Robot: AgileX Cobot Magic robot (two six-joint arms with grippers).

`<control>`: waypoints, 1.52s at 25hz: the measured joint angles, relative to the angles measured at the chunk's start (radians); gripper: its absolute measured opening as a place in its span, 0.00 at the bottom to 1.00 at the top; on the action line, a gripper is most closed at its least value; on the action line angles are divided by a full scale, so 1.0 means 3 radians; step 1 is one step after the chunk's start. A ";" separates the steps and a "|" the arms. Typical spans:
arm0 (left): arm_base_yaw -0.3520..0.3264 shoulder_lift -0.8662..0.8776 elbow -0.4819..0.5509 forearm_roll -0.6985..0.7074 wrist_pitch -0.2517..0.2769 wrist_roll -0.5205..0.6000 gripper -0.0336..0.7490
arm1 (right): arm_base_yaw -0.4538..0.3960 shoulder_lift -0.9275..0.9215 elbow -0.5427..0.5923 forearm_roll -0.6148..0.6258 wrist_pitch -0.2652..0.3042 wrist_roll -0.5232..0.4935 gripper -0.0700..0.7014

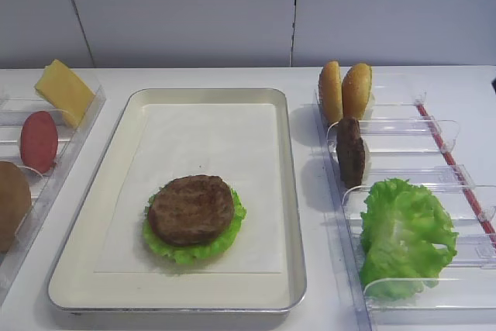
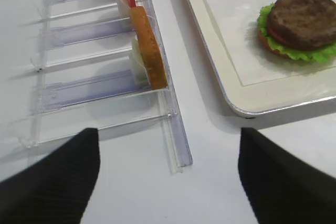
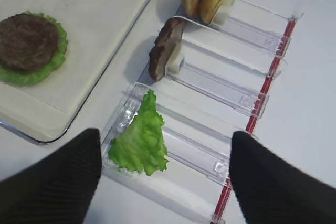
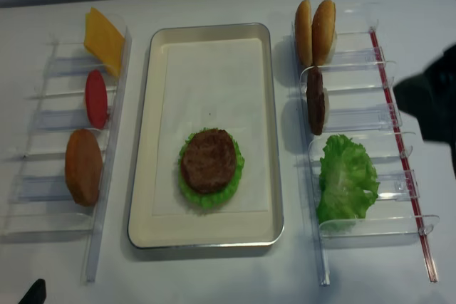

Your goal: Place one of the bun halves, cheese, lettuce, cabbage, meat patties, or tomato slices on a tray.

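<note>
- We see the tray in the middle of the table, its paper liner bare over the whole far half.
- A meat patty lies on lettuce near the tray's front rim.
- In the clear right holder, two bun halves stand on edge at the far end, a second patty next, then a lettuce leaf.
- In the left holder stand cheese, a tomato slice and a bun half.
- Our right gripper hangs over the right holder, fingers spread wide and holding nothing.
- Our left gripper also has its fingers spread, over bare table at the left holder's near corner.
</note>
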 joint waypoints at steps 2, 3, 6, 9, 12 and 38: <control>0.0000 0.0000 0.0000 0.0000 0.0000 0.0000 0.70 | 0.0000 -0.0279 0.0231 -0.0021 -0.0106 0.0098 0.80; 0.0000 0.0000 0.0000 0.0000 0.0000 0.0000 0.70 | 0.0000 -0.0436 0.0353 -0.0034 -0.0156 0.0135 0.80; 0.0000 0.0000 0.0000 0.0000 0.0000 0.0000 0.70 | 0.0000 -0.0878 0.0665 -0.0097 -0.0217 0.0264 0.80; 0.0000 0.0000 0.0000 0.0000 0.0000 0.0000 0.70 | 0.0000 -0.1304 0.0941 -0.0176 -0.0217 0.0366 0.80; 0.0000 0.0000 0.0000 0.0000 0.0000 0.0000 0.70 | 0.0000 -0.1716 0.1165 -0.0231 -0.0205 0.0439 0.80; 0.0000 0.0000 0.0000 0.0000 0.0000 0.0000 0.70 | 0.0000 -0.2894 0.1758 -0.0425 0.0045 0.0646 0.78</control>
